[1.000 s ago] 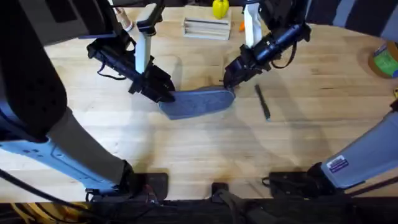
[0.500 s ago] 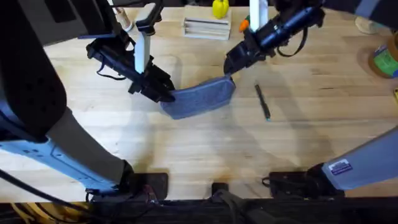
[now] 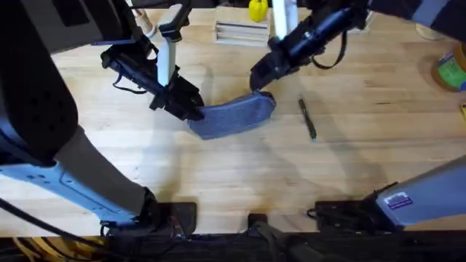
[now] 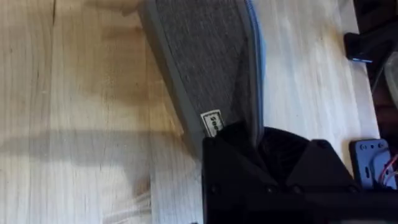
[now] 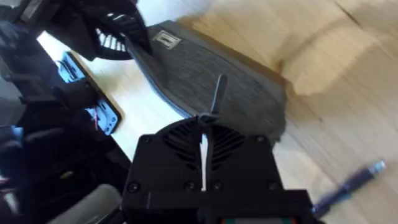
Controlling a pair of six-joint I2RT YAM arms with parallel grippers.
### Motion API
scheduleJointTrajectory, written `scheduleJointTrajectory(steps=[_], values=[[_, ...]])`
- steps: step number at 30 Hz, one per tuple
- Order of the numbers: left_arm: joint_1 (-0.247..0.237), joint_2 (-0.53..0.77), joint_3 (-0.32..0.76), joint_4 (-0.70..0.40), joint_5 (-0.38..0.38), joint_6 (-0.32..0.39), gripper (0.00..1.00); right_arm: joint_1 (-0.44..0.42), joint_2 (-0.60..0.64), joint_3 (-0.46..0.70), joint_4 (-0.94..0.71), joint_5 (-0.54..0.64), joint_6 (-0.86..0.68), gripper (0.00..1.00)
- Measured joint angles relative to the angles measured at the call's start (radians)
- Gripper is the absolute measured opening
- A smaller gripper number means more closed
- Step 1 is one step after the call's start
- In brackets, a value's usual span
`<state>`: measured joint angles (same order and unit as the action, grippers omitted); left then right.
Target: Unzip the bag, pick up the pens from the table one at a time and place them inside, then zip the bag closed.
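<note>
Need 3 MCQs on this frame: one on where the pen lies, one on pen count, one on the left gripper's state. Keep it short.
1. Where does the pen lie?
A. Inside the bag
B. On the table, on the right arm's side of the bag
C. In the left gripper

2. How many pens lie on the table?
A. One
B. Two
C. Three

3. What is the left gripper doing?
A. Hanging open above the bag
B. Holding the pen
C. Clamped on one end of the bag

Key: 1 B, the overhead view shows it bare on the wood beside the bag. 2 A, a single slim dark pen is visible. 3 C, the left wrist view shows the bag's end pinched between the fingers.
</note>
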<state>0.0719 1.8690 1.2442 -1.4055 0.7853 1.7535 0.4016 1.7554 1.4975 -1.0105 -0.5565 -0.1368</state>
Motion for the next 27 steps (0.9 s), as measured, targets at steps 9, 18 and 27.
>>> scheduleJointTrajectory(steps=[9,18,27], values=[[0.004,0.000,0.000,0.000,-0.017,0.000,0.042,0.173,0.056,0.000,0.183,0.032,0.105,0.031],[0.005,0.000,0.000,-0.005,-0.024,0.000,0.042,0.344,0.114,0.000,0.386,0.040,0.227,0.032],[0.009,0.000,-0.001,-0.013,-0.046,0.001,0.042,0.366,0.125,0.000,0.402,0.051,0.273,0.065]])
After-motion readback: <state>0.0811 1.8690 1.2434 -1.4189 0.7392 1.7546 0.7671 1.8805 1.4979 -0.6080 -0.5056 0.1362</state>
